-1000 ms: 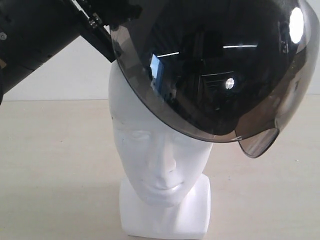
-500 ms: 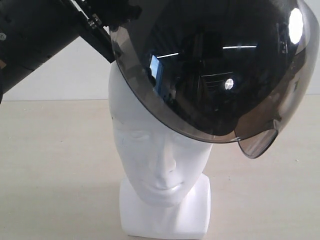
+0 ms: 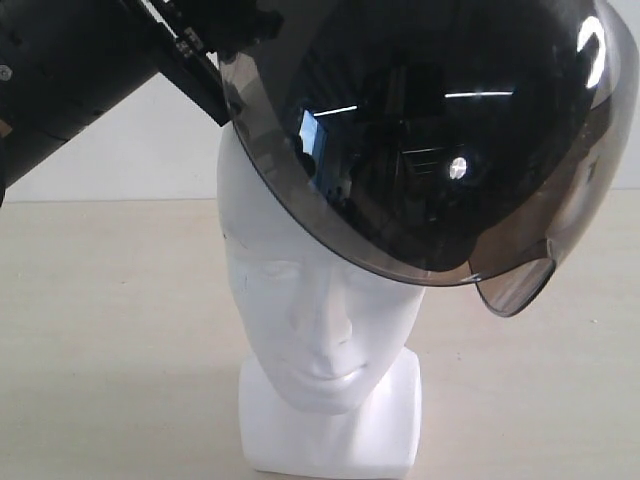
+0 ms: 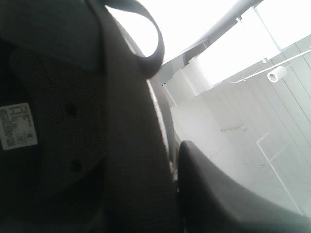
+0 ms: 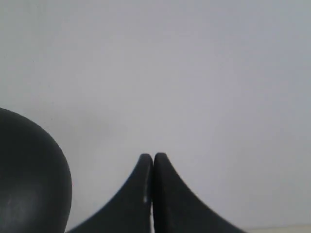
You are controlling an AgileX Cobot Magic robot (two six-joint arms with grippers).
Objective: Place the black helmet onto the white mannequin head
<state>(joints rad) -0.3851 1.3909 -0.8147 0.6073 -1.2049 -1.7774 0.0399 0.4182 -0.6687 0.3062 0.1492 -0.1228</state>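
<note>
Your left hand (image 3: 205, 70) comes in from the upper left of the exterior view and grips the black helmet (image 3: 430, 120) at its rim. The left wrist view shows that rim wall running past one dark finger (image 4: 223, 199), with the mesh padding (image 4: 53, 111), a white label (image 4: 17, 125) and a looped strap (image 4: 146, 29) of the helmet's inside close to the camera.

The helmet hangs tilted over the crown of the white mannequin head (image 3: 310, 320). Its smoky visor (image 3: 400, 210) faces the exterior camera, and the visor's lower edge slants across the forehead, high on the left of that view and low on the right, where it hides the brow. The other eye, the nose, mouth and chin are uncovered. You cannot tell from these views whether the helmet touches the head.

The mannequin head stands upright on its blocky base on the pale surface (image 3: 110, 330).

Your right hand (image 5: 153, 165) is closed, fingertips pressed together with nothing between them, pointing at a blank wall (image 5: 194, 63). A dark rounded shape (image 5: 29, 174) sits beside it; what it is cannot be told.
</note>
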